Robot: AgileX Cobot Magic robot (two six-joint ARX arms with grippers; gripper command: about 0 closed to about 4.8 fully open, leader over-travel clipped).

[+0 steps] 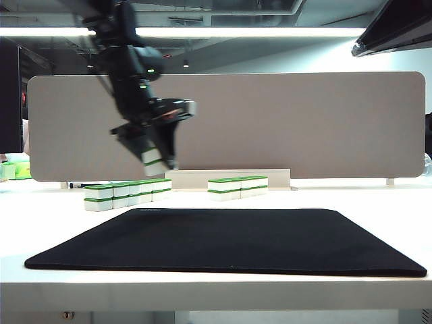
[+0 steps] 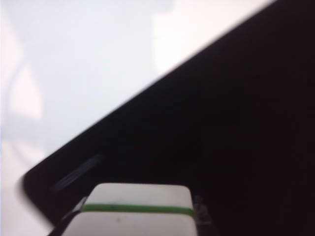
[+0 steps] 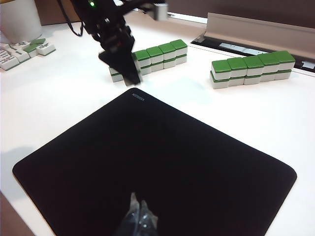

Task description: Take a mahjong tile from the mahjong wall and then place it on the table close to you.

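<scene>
My left gripper [image 1: 156,160] hangs in the air above the back left corner of the mat, shut on a stack of two white-and-green mahjong tiles. In the left wrist view that stack [image 2: 138,212] fills the space between the jaws, over the corner of the black mat [image 2: 221,123] on the white table [image 2: 74,73]. From the right wrist view the left gripper [image 3: 129,73] covers the near end of the wall [image 3: 160,55]. My right gripper [image 3: 139,204] is shut with nothing in it, raised well above the table.
A shorter two-high row of tiles [image 1: 236,187] [image 3: 253,69] stands right of the wall. A grey divider panel [image 1: 304,121] closes the back of the table [image 1: 378,202]. Loose tiles [image 3: 24,49] and a white cup [image 3: 19,19] sit at the far left.
</scene>
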